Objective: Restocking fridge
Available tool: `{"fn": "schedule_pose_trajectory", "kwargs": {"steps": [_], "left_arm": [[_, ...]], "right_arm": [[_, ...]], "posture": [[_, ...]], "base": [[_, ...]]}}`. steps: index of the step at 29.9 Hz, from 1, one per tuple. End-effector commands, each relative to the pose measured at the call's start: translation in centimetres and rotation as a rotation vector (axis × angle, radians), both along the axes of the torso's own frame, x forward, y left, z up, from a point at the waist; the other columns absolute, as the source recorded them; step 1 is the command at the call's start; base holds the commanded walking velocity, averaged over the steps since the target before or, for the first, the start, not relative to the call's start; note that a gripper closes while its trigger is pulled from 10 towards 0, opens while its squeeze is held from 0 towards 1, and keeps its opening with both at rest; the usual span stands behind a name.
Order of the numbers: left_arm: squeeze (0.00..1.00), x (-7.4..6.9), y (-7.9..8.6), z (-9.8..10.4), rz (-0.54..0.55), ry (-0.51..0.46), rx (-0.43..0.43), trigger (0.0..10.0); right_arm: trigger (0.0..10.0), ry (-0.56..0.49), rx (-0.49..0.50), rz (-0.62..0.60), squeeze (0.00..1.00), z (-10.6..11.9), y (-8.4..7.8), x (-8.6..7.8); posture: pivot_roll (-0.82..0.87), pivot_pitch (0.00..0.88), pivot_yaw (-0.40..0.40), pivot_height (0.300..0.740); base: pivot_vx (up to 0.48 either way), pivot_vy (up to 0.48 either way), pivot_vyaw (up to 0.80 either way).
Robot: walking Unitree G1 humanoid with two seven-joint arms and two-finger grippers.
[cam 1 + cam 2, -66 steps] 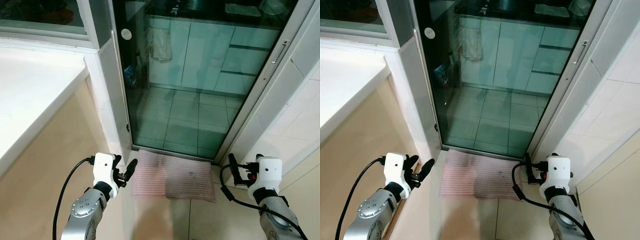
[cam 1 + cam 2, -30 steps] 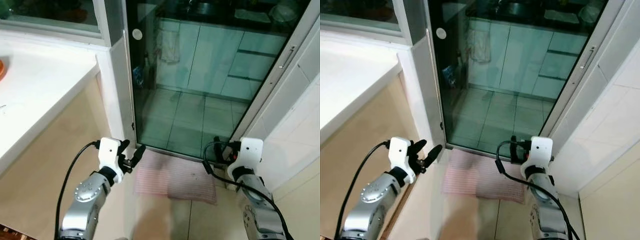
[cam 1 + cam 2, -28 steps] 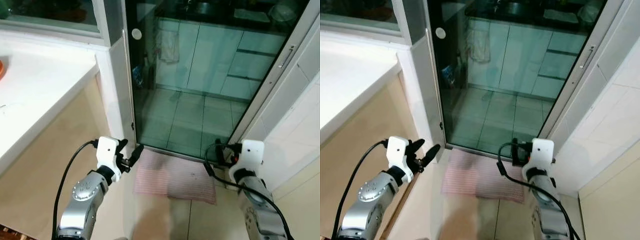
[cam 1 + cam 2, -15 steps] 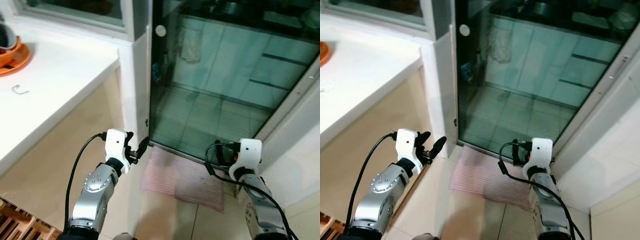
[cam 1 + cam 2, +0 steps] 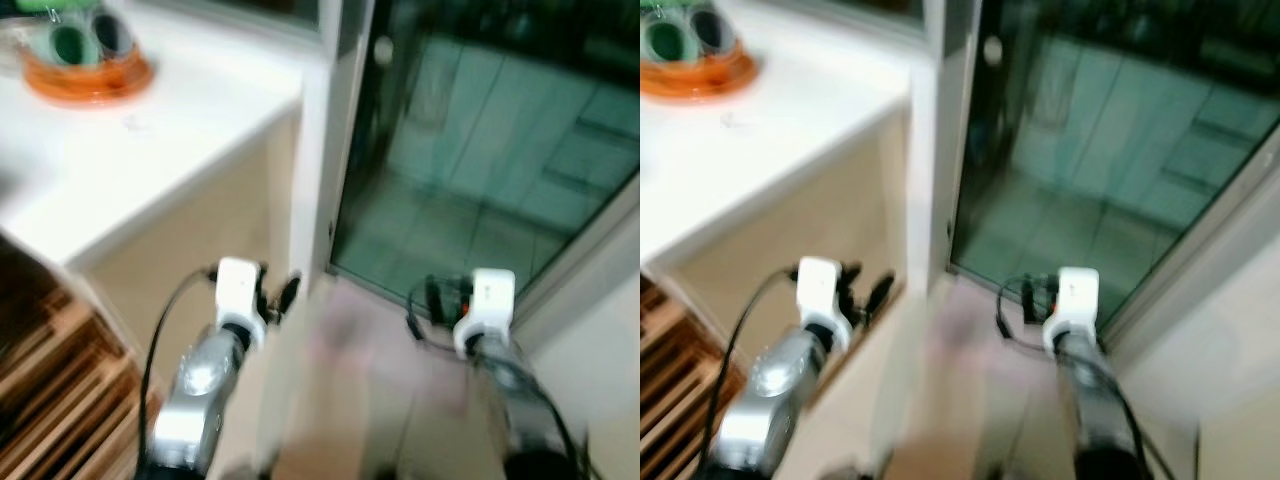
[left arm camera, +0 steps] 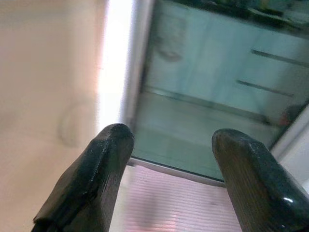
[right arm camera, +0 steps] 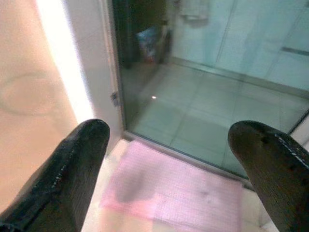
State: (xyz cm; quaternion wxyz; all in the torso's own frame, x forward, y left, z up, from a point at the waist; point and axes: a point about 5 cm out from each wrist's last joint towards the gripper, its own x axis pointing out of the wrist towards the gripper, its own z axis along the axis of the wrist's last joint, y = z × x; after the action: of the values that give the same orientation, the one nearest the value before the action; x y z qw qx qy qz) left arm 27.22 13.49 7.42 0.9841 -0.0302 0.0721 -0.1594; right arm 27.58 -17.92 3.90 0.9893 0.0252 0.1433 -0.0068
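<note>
left eye view is coming through blurred, which suggests the robot is walking or turning. the left tool [image 5: 275, 301] is hanging low beside the beige cabinet side, its black fingers [image 6: 91, 179] spread apart and gripping nothing. the right tool [image 7: 169, 179] is also hanging low, its two fingers spread wide and empty, over a pink ribbed floor mat [image 7: 183, 193] lying at the foot of a dark glass sliding door [image 5: 480, 130]. a white desk [image 5: 150, 150] is running along the robot's left, carrying a round orange tray [image 5: 90, 75] with dark cups on it.

no fridge and no goods for restocking are appearing in these pictures, so the task seems to be in its walking stage.

the likely trouble: the left arm is passing close to the white corner post [image 5: 315, 170] and could clip it, the mat could slide underfoot, and the glass door ahead could be struck if the robot is misjudging it through the blur.
</note>
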Motion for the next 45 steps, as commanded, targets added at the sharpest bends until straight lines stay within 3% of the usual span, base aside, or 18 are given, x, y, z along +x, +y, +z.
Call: {"fn": "schedule_pose_trajectory", "kwargs": {"steps": [1,6,13,23,31,32,33,34,35,36,37,38,45], "left_arm": [[0.0,0.5,0.0,0.1,0.034,-0.004,0.01,10.0],[0.0,1.2,0.9,0.1,0.113,-0.012,0.057,10.0],[0.0,0.9,-0.1,0.1,0.063,-0.009,0.065,10.0],[0.0,1.2,0.1,-0.4,0.083,0.008,0.101,10.0],[0.0,1.4,0.3,-0.6,0.11,0.01,0.117,10.0],[0.0,1.4,0.3,-0.7,0.106,0.019,0.113,10.0],[0.0,1.4,0.3,-0.8,0.104,0.026,0.11,10.0],[0.04,1.4,0.6,-0.7,0.107,0.027,0.092,10.0],[0.04,1.4,0.6,-0.7,0.107,0.027,0.092,10.0],[1.0,1.3,1.1,-0.6,0.101,0.0,0.097,10.0],[1.0,1.3,1.2,-0.6,0.099,-0.003,0.108,10.0],[1.0,1.3,1.4,-0.7,0.106,0.009,0.105,10.0],[1.0,2.0,1.8,-0.1,0.139,-0.006,0.049,10.0]], "right_arm": [[10.0,-0.049,-0.005,-0.01,0.31,1.1,-0.7,0.9],[10.0,-0.06,-0.002,-0.023,0.31,1.0,-1.1,1.0],[10.0,-0.047,0.014,-0.018,0.34,0.2,-0.9,0.5],[10.0,-0.054,0.011,-0.008,0.4,-0.1,-0.8,0.3],[10.0,-0.042,-0.011,0.004,0.42,-1.2,-1.1,-1.8],[10.0,-0.042,-0.047,-0.01,0.35,-1.3,-1.3,-2.0],[10.0,-0.042,-0.074,-0.019,0.35,-1.3,-1.4,-2.0],[10.0,-0.041,-0.058,-0.046,0.0,-1.3,-1.8,-2.1],[10.0,-0.041,-0.058,-0.046,0.0,-1.3,-1.8,-2.1],[10.0,-0.048,-0.024,-0.079,0.0,-1.3,-2.3,-2.2],[10.0,-0.061,-0.01,-0.087,0.14,-1.1,-2.4,-2.3],[10.0,-0.076,-0.016,-0.099,1.0,-0.9,-2.6,-2.3],[10.0,-0.136,-0.026,-0.121,1.0,0.5,-2.8,-1.6]], "posture": [[0.02,0.0,-0.051,0.74],[0.02,0.0,-0.044,0.74],[0.01,0.0,-0.034,0.74],[0.01,0.0,-0.027,0.74],[-0.01,0.0,-0.01,0.74],[-0.01,0.0,-0.004,0.74],[-0.01,0.0,-0.004,0.74],[-0.02,0.0,0.0,0.74],[-0.02,0.0,0.0,0.74],[-0.02,0.0,0.003,0.74],[-0.02,0.0,0.003,0.74],[-0.02,0.0,0.003,0.74],[-0.02,0.0,-0.003,0.74]], "base": [[-0.364,0.315,0.66],[-0.361,0.319,0.65],[-0.35,0.331,0.63],[-0.136,0.136,0.63],[0.0,0.0,0.64],[0.0,0.0,0.64],[0.0,0.0,0.64],[0.0,0.0,0.0],[0.0,0.0,0.0],[0.0,0.0,0.0],[0.0,0.0,0.0],[0.0,0.0,0.0],[0.0,0.0,0.0]]}}
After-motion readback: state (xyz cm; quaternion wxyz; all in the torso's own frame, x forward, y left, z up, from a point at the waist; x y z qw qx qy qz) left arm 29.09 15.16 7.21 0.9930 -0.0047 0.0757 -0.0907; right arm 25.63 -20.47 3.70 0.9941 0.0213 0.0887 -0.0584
